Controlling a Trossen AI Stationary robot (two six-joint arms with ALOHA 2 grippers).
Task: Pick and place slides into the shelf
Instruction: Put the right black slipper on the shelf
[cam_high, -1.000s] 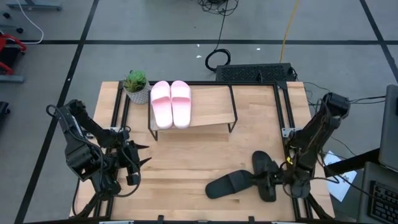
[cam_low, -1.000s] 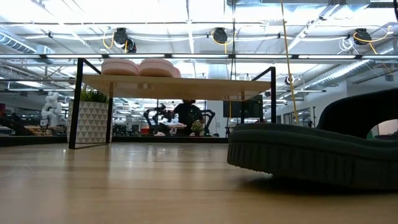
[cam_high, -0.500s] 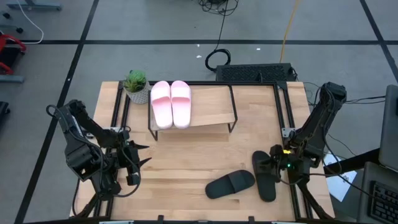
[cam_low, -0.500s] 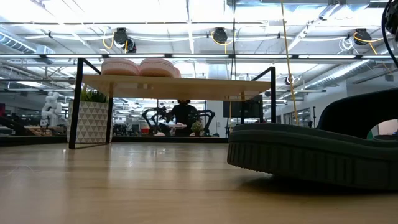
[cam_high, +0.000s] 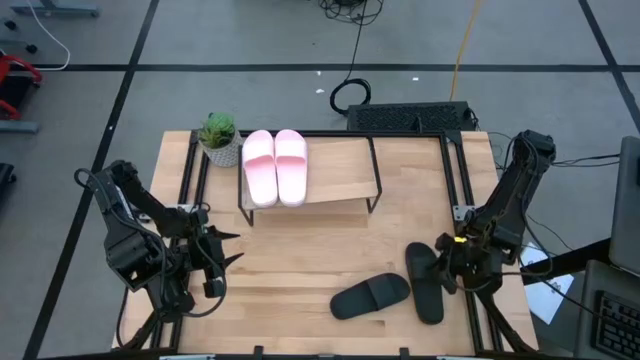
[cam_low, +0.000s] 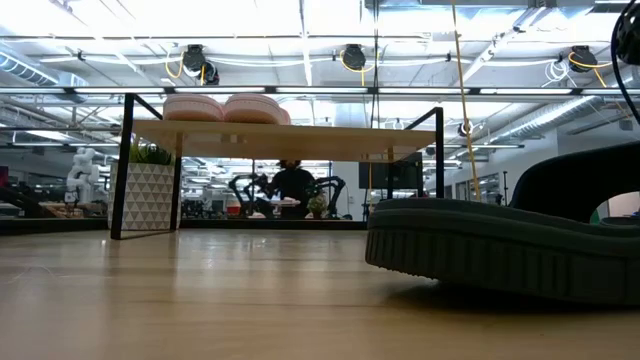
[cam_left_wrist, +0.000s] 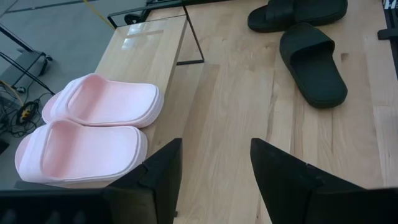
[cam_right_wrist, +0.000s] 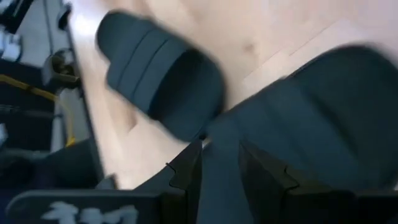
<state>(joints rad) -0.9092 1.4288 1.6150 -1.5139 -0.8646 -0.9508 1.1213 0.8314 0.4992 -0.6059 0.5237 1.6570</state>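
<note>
While my left gripper waits spread empty, my right gripper hovers part-open over the black slides, holding nothing, ready to pick.

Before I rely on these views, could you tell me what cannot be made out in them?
- Right gripper: in the high view the arm hides whether it grips the black slide below it; the right wrist view is motion-blurred.
- Low view: the near black slide is cut off by the right edge and hides the table behind it.
- Pink slides: the low view shows only their sides on the shelf.
</note>
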